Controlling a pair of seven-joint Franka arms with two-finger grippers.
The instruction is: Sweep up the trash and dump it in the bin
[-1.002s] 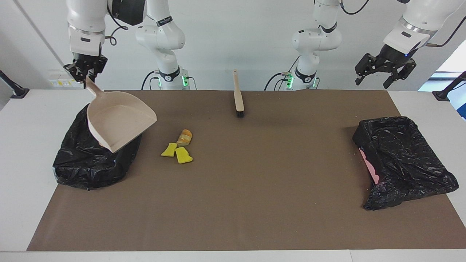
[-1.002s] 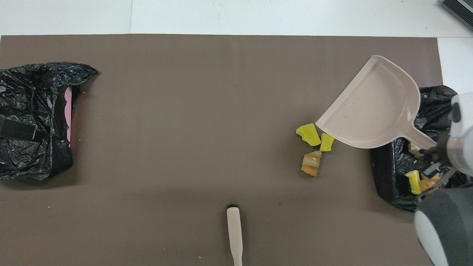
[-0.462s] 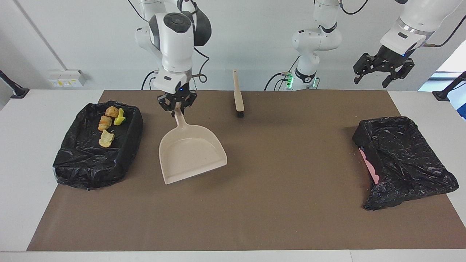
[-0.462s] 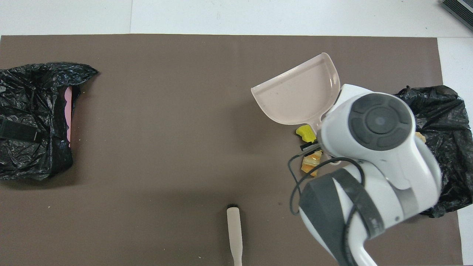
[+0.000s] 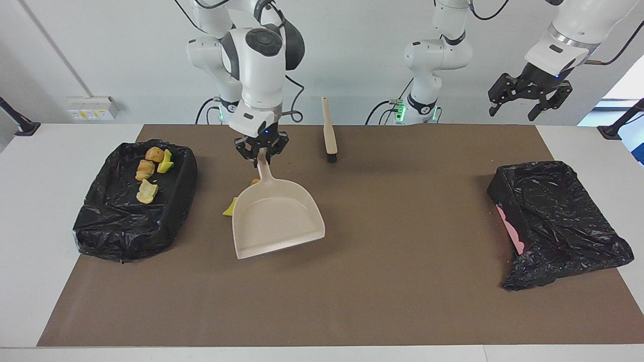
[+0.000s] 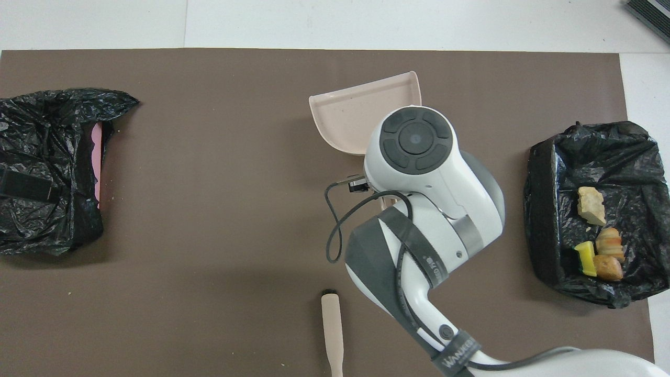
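A: Beige plastic, that dustpan (image 5: pixel 274 216). The right gripper (image 5: pixel 262 153) has its fingers clamped on the handle, and the pan sits low over the brown mat (image 5: pixel 352 301), around the middle of the worktop (image 5: pixel 30 201) and somewhat toward the right arm's end.

B: Where's the trash?

A: Split up. 4 scraps (image 6: pixel 596 235) lie in the black-lined bin (image 5: pixel 100 236) by the worktop edge at the right arm's end. Of the loose scraps on the mat, only a yellow sponge chunk (image 5: pixel 231 208) peeks out beside the pan, on its bin side, with an orange sliver (image 5: pixel 255 181) by the handle. Anything else is hidden under the pan.

B: And the left arm?

A: Waiting. The left gripper (image 5: pixel 528 98) hangs high over the opposite end, fingers spread, holding nothing. The brush (image 5: pixel 329 133) lies untouched near the worktop edge closest to the robots.

B: How will those scraps handle?

A: Light and soft, I'd judge: sponge and bread-like bits (likely to skid or tumble rather than resist). Pinching them is fiddly; pushing them into the pan looks easier. The brush should be taken by its stiff handle, bristles down. A 2nd black bag (image 5: pixel 558 221) sits crumpled at the left arm's end.
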